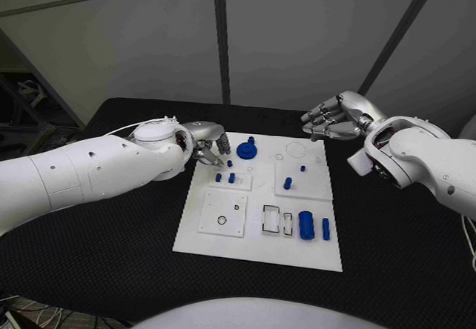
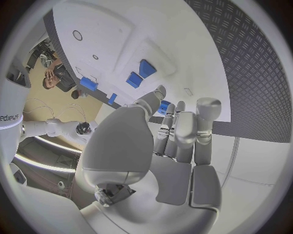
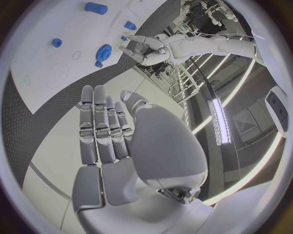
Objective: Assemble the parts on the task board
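- Black cloth covers the table [image 1: 105,239], and the white board [image 1: 260,243] lies flat in its middle, square to the robot, so both arms can reach it from either side; grey panels stand behind.
- Small blue parts sit on the board: a gear [image 1: 246,147] near the far edge, short pegs [image 1: 287,183] standing on the raised white squares, and two longer blue pieces [image 1: 307,225] lying by the rectangular slots at the near right; most look loose or only half seated, so I judge the assembly is at an early stage.
- Left hand [image 1: 205,142] hangs over the board's far left corner, just beside the gear; its fingers are curled downward and close together, and the left wrist view shows a blue part [image 2: 163,106] at their tips, though I cannot tell whether it is pinched or merely behind them (the fingers hide the contact).
- Right hand [image 1: 337,116] is held up off the far right corner, apart from every part; its fingers lie straight and side by side in the right wrist view, holding nothing; kept clear, probably, to leave the left hand room.
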Available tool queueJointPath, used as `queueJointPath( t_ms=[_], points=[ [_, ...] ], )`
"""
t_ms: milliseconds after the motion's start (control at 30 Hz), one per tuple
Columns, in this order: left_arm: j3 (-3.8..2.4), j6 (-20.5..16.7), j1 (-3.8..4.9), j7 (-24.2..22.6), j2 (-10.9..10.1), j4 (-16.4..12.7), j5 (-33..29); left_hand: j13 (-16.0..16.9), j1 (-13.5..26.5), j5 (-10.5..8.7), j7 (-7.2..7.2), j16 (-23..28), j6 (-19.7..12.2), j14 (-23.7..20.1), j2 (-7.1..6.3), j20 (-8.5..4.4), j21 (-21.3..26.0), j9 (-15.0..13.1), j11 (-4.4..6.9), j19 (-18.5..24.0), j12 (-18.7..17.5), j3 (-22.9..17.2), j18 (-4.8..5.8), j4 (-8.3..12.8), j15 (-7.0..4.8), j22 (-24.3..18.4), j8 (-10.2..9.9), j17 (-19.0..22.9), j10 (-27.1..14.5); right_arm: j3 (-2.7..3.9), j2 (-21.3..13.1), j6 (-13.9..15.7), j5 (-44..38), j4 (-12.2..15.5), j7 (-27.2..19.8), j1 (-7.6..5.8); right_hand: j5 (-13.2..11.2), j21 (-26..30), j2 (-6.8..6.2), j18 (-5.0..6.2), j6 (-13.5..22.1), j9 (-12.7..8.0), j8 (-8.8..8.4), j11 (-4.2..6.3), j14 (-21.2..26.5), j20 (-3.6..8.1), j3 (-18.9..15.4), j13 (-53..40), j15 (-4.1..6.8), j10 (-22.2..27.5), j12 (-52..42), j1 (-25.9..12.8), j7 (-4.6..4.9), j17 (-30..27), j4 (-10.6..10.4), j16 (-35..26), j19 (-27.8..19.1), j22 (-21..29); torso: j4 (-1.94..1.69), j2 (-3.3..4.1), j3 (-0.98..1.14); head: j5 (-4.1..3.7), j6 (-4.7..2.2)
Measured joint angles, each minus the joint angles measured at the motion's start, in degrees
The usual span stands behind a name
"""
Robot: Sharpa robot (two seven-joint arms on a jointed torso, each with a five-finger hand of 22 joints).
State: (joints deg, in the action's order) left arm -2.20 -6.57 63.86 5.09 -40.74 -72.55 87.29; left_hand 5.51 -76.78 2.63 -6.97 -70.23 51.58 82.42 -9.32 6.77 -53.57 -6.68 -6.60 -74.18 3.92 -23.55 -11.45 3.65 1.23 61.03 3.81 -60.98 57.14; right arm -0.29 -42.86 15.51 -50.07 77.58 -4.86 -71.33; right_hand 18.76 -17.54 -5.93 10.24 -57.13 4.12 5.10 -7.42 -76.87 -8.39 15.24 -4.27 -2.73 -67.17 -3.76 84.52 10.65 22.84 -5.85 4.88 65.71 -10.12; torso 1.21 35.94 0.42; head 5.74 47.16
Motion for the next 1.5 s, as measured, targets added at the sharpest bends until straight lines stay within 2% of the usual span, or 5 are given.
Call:
queueJointPath(
  t_ms=[233, 533, 1033, 1067, 1500],
  points=[
    [-0.97, -1.9, 0.04, -0.9, -1.8, -0.4, -1.8, 0.3, -0.7, 0.0, -0.41, -0.7, 2.3, 0.0, 0.75, -0.12, 0.9, 0.0, 0.45, -0.1, 2.1, 0.2, 0.01, -0.2, -0.04, -0.6, 1.0, 0.1, 2.4, 0.0, -1.6, -0.3, -9.5, 1.0, 1.8, 0.0, -0.3, -7.4, 0.23, 0.0, -2.6, 0.0, 0.21, 2.35, -7.1, 3.32, -0.1, 0.1, 2.74, -2.1, -0.3, 0.2, -1.36, 4.5, 1.7, 7.3, 6.7, -4.3, 0.04, 0.0, -0.04, -0.28, -0.61],
    [-1.22, -5.2, 0.02, -3.6, -6.7, -3.9, -15.5, 1.5, -0.4, 0.0, -1.63, 19.0, 6.6, -10.8, 1.13, -1.0, 11.2, 0.0, 1.89, 4.5, 6.2, -0.8, 0.01, -0.5, -1.12, -8.0, 2.7, 23.5, 8.6, -0.33, -3.9, -0.6, -26.4, 5.5, 8.2, 1.38, -3.6, -15.5, -0.61, 0.0, -3.9, -0.2, -0.5, 2.64, -7.0, 4.0, 3.5, 0.1, 3.27, -3.2, -0.3, -0.6, -1.99, 13.1, 2.1, 19.6, 7.4, -10.1, 0.12, 0.1, 0.04, -2.76, -2.06],
    [-1.22, -10.6, -1.37, -17.2, -12.1, -12.1, -59.6, 1.7, 0.1, 0.0, -1.83, 23.3, 7.2, -13.6, 2.03, -0.31, 19.3, 0.3, 1.24, 8.9, 6.9, -1.2, 0.07, -0.9, -0.32, -13.5, 2.9, 27.3, 8.0, -1.58, -2.3, -1.8, -43.3, 6.9, 16.7, 4.45, -5.5, -30.9, -3.41, -0.93, -2.5, -0.2, -1.13, 2.39, -7.0, 3.39, 7.4, 0.3, 3.26, 2.3, -0.3, -3.4, -2.19, 34.9, 1.0, 49.9, 9.9, -25.4, -0.01, 0.09, -0.02, -5.74, -2.98],
    [-1.22, -10.8, -1.43, -18.1, -12.2, -12.4, -62.2, 1.7, 0.1, 0.0, -1.83, 23.3, 7.2, -13.6, 2.03, -0.31, 19.3, 0.3, 1.24, 8.9, 6.9, -1.2, 3.13, -0.9, -0.32, -13.5, 2.9, 27.3, 8.0, -1.62, -2.1, -1.9, -43.8, 6.7, 16.9, 4.58, -5.5, -31.7, -3.41, -0.92, -2.3, -0.2, -1.13, 2.29, -7.0, 3.37, 7.4, 0.3, 3.26, 2.4, -0.2, -3.4, -1.99, 35.5, 1.0, 50.7, 10.1, -26.3, -0.01, 0.09, -0.03, -5.75, -3.0],
    [-1.22, -11.2, -1.6, -23.2, -12.7, -14.5, -75.9, 1.9, 0.1, 0.0, -1.83, 23.6, 7.2, -14.0, 2.03, -0.52, 19.7, 0.3, 1.24, 9.1, 7.4, -1.2, 0.03, -0.9, -0.32, -13.7, 2.9, 27.6, 8.0, -1.8, 1.0, -2.4, -46.2, 3.9, 17.6, 5.5, -5.5, -38.3, -3.41, -1.82, -1.6, -0.2, -1.13, 2.0, -7.2, 2.96, 8.5, 0.3, 3.05, 2.7, -0.9, -3.4, -1.66, 39.7, 1.5, 56.4, 10.9, -33.7, 0.01, 0.15, -0.08, -5.44, -2.7]
  ],
)
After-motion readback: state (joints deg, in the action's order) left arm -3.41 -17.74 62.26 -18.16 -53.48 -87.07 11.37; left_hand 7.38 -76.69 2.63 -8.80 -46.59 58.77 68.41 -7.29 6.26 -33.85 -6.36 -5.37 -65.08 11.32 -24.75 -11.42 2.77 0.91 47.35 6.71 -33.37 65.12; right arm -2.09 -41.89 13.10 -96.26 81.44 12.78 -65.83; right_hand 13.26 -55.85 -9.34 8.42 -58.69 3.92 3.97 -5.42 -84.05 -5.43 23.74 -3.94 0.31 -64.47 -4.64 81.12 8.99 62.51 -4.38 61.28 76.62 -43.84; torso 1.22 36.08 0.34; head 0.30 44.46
